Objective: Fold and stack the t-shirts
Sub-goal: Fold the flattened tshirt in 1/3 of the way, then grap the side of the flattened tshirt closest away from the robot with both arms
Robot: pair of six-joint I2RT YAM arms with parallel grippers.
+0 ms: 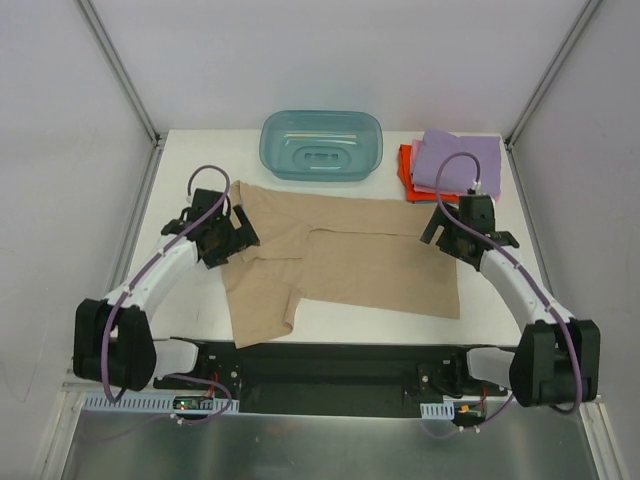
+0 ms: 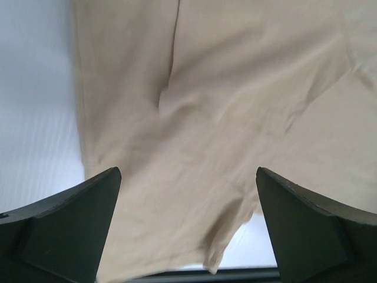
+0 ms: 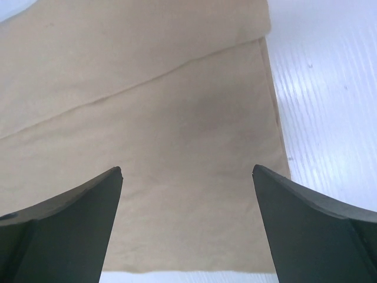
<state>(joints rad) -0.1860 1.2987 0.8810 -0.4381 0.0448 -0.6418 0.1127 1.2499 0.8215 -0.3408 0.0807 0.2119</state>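
1. Tabletop, overhead view: white table (image 1: 200,160) boxed in by pale grey walls, w/ aluminium posts (image 1: 118,62) running up from the back corners. Black base rail (image 1: 330,362) along the near edge, bare metal sheet (image 1: 320,450) in front of it.
2. Same view, cloth: tan tee (image 1: 370,255) lies flat mid-table, partly folded over itself, one flap reaching toward the near-left. Teal tub (image 1: 321,170) sits back-centre, just beside the tee's far edge. Back-right corner has a folded stack: lilac tee (image 1: 462,160) on top, orange-red tee (image 1: 404,172) showing under its left side.
3. Same view, arms: left claw (image 1: 238,236) is over the tan tee's left edge, right claw (image 1: 438,228) over its right edge. Both have fingers spread, nothing btwn them.
4. Left wrist view: left claw (image 2: 188,227) has its fingers wide apart, gripping nothing. Tan tee (image 2: 206,118) fills most of the frame below, w/ a seam and soft creases. White ribbed table (image 2: 35,118) shows at the left and a bit at the bottom.
5. Right wrist view: right claw (image 3: 188,227) also has its fingers wide apart and bare. Tan tee (image 3: 147,147) lies smooth beneath, one straight fold line crossing it. The tee's edge runs down the right, w/ glossy white table (image 3: 330,118) beyond.
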